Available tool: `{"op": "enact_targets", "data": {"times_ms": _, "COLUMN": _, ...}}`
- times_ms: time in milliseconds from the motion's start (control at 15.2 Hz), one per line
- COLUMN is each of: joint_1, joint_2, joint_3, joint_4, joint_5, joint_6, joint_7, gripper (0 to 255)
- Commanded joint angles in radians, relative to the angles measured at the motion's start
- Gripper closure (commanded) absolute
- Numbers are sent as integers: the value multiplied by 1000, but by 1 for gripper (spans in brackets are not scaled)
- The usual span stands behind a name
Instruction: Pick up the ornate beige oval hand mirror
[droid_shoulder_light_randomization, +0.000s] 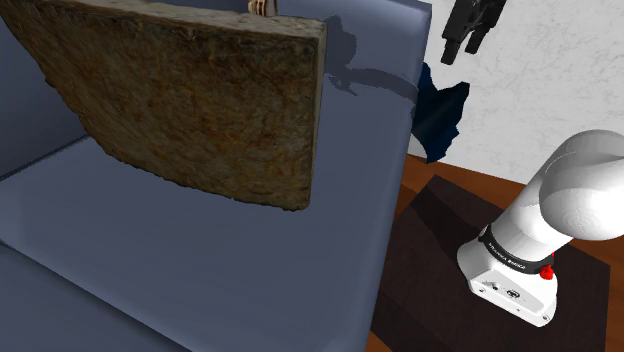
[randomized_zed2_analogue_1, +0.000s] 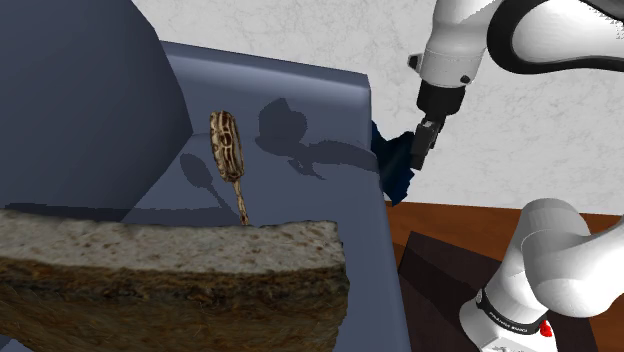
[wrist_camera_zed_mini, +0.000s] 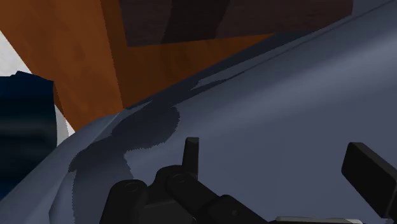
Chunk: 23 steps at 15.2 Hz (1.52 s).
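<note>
The hand mirror (randomized_zed2_analogue_1: 228, 145) is oval with a mottled beige-and-brown patterned frame and a thin handle. It stands upright on the blue-grey sofa seat (randomized_zed2_analogue_1: 290, 190), behind a rough brown cushion (randomized_zed2_analogue_1: 170, 280). In the shoulder view a sliver of the mirror (droid_shoulder_light_randomization: 262, 6) peeks over the cushion's top edge (droid_shoulder_light_randomization: 200, 100). My black gripper (droid_shoulder_light_randomization: 461, 50) hangs in the air beyond the sofa's arm, well to the second exterior view's right of the mirror (randomized_zed2_analogue_1: 418, 160). In the wrist view the gripper (wrist_camera_zed_mini: 277, 156) is open with nothing between its fingers (wrist_camera_zed_mini: 191, 156), above the sofa's edge.
A dark blue object (droid_shoulder_light_randomization: 440, 115) leans on the white wall by the sofa's arm (randomized_zed2_analogue_1: 392, 165). A brown wooden floor (wrist_camera_zed_mini: 76, 57) and a dark mat (droid_shoulder_light_randomization: 440, 250) lie beside the sofa. The large brown cushion covers much of the seat.
</note>
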Motion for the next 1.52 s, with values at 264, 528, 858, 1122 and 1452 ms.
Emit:
{"op": "enact_targets", "data": {"times_ms": 264, "joint_1": 6, "joint_2": 91, "joint_3": 62, "joint_4": 66, "joint_5": 41, "joint_6": 72, "joint_7": 93, "gripper": 0}}
{"op": "enact_targets", "data": {"times_ms": 528, "joint_1": 7, "joint_2": 191, "joint_3": 121, "joint_4": 150, "joint_5": 64, "joint_6": 134, "joint_7": 185, "gripper": 0}}
{"op": "enact_targets", "data": {"times_ms": 858, "joint_1": -1, "joint_2": 325, "joint_3": 192, "joint_4": 282, "joint_5": 68, "joint_6": 196, "joint_7": 298, "gripper": 0}}
{"op": "enact_targets", "data": {"times_ms": 1122, "joint_1": -10, "joint_2": 440, "joint_3": 246, "joint_4": 409, "joint_5": 48, "joint_6": 228, "joint_7": 391, "gripper": 0}}
{"op": "enact_targets", "data": {"times_ms": 1452, "joint_1": -17, "joint_2": 597, "joint_3": 313, "joint_4": 601, "joint_5": -9, "joint_6": 241, "joint_7": 511, "gripper": 0}}
